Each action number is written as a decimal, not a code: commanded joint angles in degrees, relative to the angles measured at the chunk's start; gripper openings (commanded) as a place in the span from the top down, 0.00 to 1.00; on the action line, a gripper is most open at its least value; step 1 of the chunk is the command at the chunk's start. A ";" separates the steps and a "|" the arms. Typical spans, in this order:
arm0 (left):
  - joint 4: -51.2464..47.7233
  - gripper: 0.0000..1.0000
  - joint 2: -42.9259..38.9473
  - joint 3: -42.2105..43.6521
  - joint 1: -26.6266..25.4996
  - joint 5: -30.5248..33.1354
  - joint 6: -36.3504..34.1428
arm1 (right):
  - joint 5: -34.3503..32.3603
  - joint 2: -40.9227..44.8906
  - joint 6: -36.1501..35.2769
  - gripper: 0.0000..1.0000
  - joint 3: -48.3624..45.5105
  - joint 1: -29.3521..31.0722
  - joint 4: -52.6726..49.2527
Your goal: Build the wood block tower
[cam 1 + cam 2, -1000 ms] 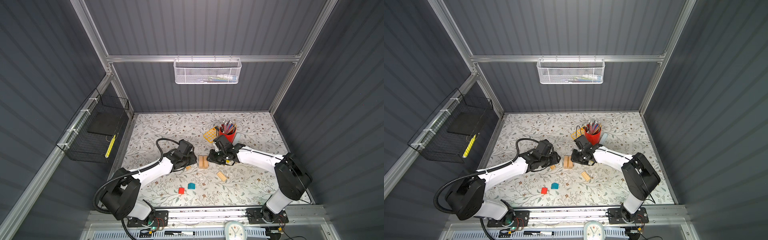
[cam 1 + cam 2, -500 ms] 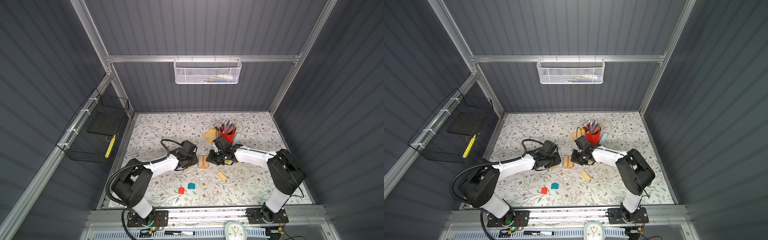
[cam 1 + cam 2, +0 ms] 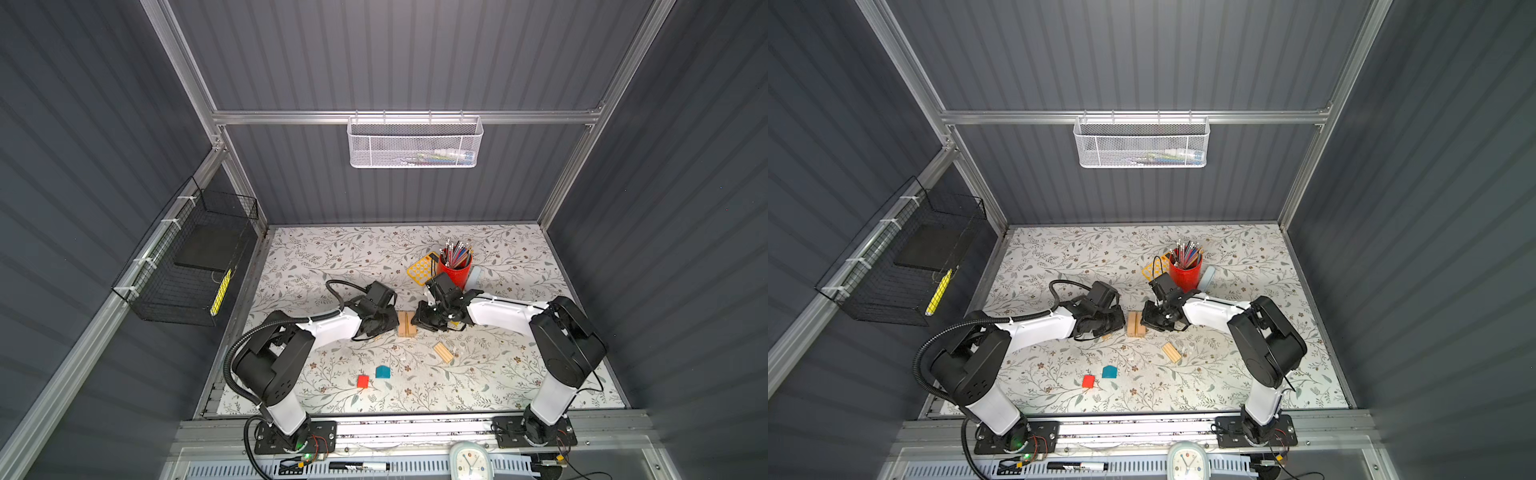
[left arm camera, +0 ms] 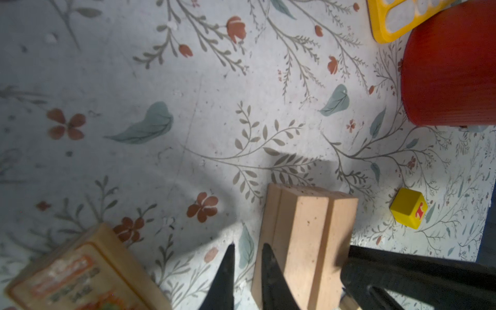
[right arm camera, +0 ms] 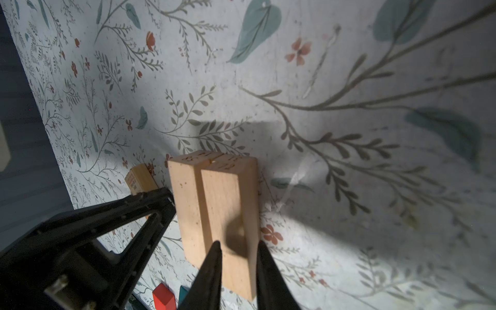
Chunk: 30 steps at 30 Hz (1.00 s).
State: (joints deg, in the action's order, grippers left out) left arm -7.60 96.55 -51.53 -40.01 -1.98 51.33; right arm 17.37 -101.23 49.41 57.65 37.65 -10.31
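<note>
My left pincer (image 4: 248,245) is pressed nearly together, with nothing in the narrow slit but bare bench. One tip lies against the side of the plank pair (image 4: 306,241). My right pincer (image 5: 239,243) is still a little open. Its tips sit at the opposite side of that pair, over the nearer plank, and I cannot tell whether they touch the wood. In both top views my two pincers face each other across the pair, each just beside it.

The pair is two tan planks on edge, side by side and touching, near the middle of the bench (image 3: 478,390). One other plank lies flat toward the front edge, right of the middle and apart from the pair. The red cube (image 3: 363,381) and teal block (image 3: 383,372) sit just beside each other near the front edge, left of the middle.

A printed block (image 4: 80,273) lies near my left pincer, apart from the pair. The yellow cube (image 4: 408,208) stands on my right pincer's side, near the pair but apart from it. Toward the back edge, right of the middle, are the cup (image 3: 456,270) and, just beside it, the calculator (image 3: 422,268).
</note>
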 commanded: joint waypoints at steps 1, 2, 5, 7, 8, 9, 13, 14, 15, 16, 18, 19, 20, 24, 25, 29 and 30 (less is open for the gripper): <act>0.84 0.81 1.55 -1.60 0.41 -2.28 0.33 | 0.87 -1.30 0.51 0.76 -0.23 -0.27 0.15; 0.66 0.82 1.76 -1.81 0.37 -2.67 0.07 | 1.03 -1.42 0.50 0.77 -0.09 -0.22 0.11; -0.01 0.83 2.17 -2.09 0.37 -2.67 -0.11 | 1.26 -1.60 0.58 0.78 -0.11 -0.29 0.41; 0.35 0.83 2.22 -1.91 0.37 -3.09 -0.20 | 1.27 -1.54 0.45 0.78 -0.06 -0.29 0.46; 0.34 0.83 2.28 -1.88 0.37 -3.27 -0.24 | 1.27 -1.52 0.46 0.78 0.01 -0.27 0.51; 0.34 0.83 2.35 -1.82 0.37 -3.30 -0.25 | 1.19 -1.49 0.49 0.78 0.01 -0.27 0.63; 0.58 0.84 2.63 -1.65 0.37 -3.65 -0.19 | 1.26 -1.80 0.42 0.79 0.52 -0.24 0.51; 0.56 0.84 2.72 -1.77 0.37 -3.73 -0.21 | 1.21 -1.86 0.39 0.79 0.70 -0.22 0.30; 0.56 0.84 2.74 -1.82 0.37 -3.73 -0.19 | 1.24 -1.95 0.39 0.79 0.79 -0.24 0.37; 0.55 0.84 2.76 -1.79 0.39 -3.73 -0.18 | 1.22 -1.93 0.37 0.79 0.88 -0.25 0.43; 0.61 0.84 2.68 -1.71 0.37 -3.74 -0.20 | 1.24 -2.23 0.05 0.79 1.30 -0.25 0.10; 0.53 0.84 2.76 -1.77 0.37 -3.73 -0.27 | 1.27 -2.49 0.05 0.79 1.48 -0.35 0.04; 0.25 0.84 2.82 -1.91 0.37 -3.67 -0.27 | 1.26 -2.72 0.07 0.80 1.58 -0.30 0.02; 0.12 0.85 2.84 -1.84 0.37 -3.65 -0.33 | 1.26 -2.45 0.06 0.80 1.63 -0.42 0.21; -0.08 0.85 2.88 -1.90 0.37 -3.50 -0.35 | 1.27 -2.30 0.00 0.80 1.70 -0.40 0.35; -0.83 0.85 3.13 -2.27 0.41 -3.10 -0.54 | 3.03 -2.31 -1.26 0.79 2.23 -0.47 -0.33; -0.79 0.85 3.14 -2.32 0.37 -2.96 -0.54 | 3.03 -2.31 -1.56 0.79 2.37 -0.47 -0.56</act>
State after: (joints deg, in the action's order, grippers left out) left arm -7.25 99.02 -52.36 -39.94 -4.75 51.29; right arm 19.57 -102.80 49.04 58.70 37.43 -9.89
